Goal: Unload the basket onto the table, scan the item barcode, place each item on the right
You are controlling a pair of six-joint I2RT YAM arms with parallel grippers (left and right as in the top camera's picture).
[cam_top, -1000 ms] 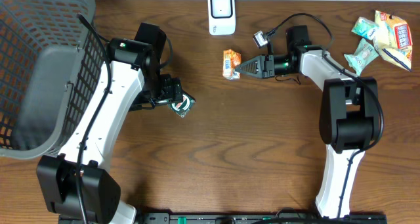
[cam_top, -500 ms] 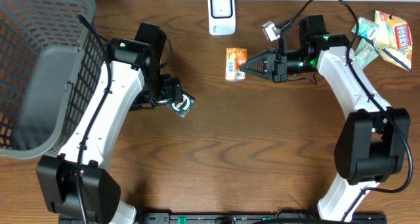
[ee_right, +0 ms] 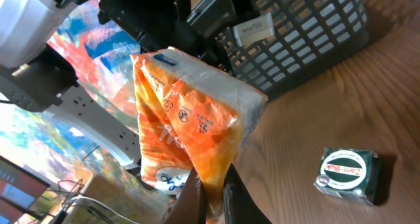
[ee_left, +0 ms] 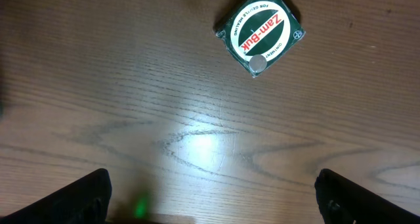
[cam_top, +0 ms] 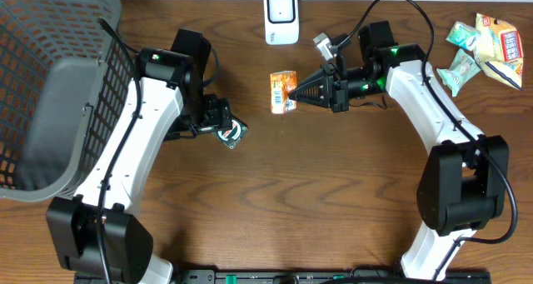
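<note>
Presently the right gripper is clamped on the crinkled orange-and-white plastic packet above the dark wood-grain tabletop, near the white scanner, while the left gripper stands apart over a square green tin.

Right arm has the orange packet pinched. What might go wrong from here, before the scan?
1. The right fingers seem to pinch only a thin edge of the orange packet, so it may slip or swing as the arm moves.
2. The packet is crumpled and its barcode shows in the overhead view, so it may reach the white scanner facing the wrong way.
</note>
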